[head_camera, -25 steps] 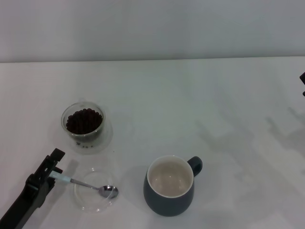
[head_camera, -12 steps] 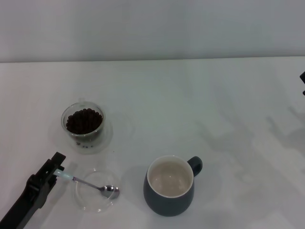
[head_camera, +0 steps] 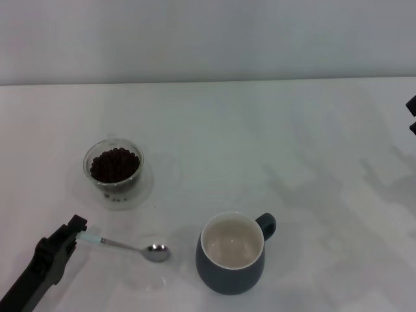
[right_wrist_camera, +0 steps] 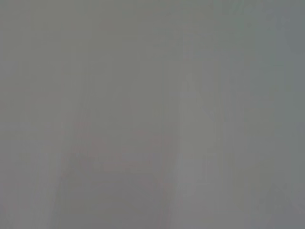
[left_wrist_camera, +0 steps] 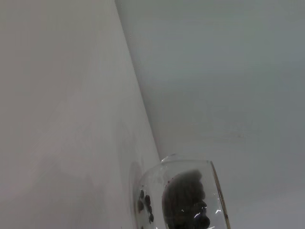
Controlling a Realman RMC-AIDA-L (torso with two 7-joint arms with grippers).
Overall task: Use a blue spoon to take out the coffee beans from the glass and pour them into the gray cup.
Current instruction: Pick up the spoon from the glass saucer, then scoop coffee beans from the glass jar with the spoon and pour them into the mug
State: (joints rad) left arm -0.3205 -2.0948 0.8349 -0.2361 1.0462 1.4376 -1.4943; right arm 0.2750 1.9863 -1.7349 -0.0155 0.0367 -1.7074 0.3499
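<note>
Head view, left to right. Item one: left gripper (head_camera: 77, 232), at the near left of the table (head_camera: 273, 130), its fingers closing on the pale handle end of the blue spoon (head_camera: 127, 246). Compared with a second ago the gripper is less open, and the spoon bowl, which then rested inside a shallow clear dish, now lies further right, close to the gray cup; the dish itself can hardly be made out under it now. Reading: the spoon is being grasped but not yet lifted, bowl empty, scooping not yet begun. Item two: glass (head_camera: 113, 169), beyond the spoon and well apart from it, upright, holding the coffee beans (head_camera: 114, 164) heaped to near the rim; the left wrist view shows the same glass (left_wrist_camera: 183, 198) close by, beans dark inside. Item three: gray cup (head_camera: 231, 253), near centre, just right of the spoon bowl, handle turned away to the right, cream interior with no beans in it. Item four: right gripper (head_camera: 412, 116), only a sliver at the far right edge, parked; its fingers are apart. Right wrist view: blank grey, nothing identifiable.
</note>
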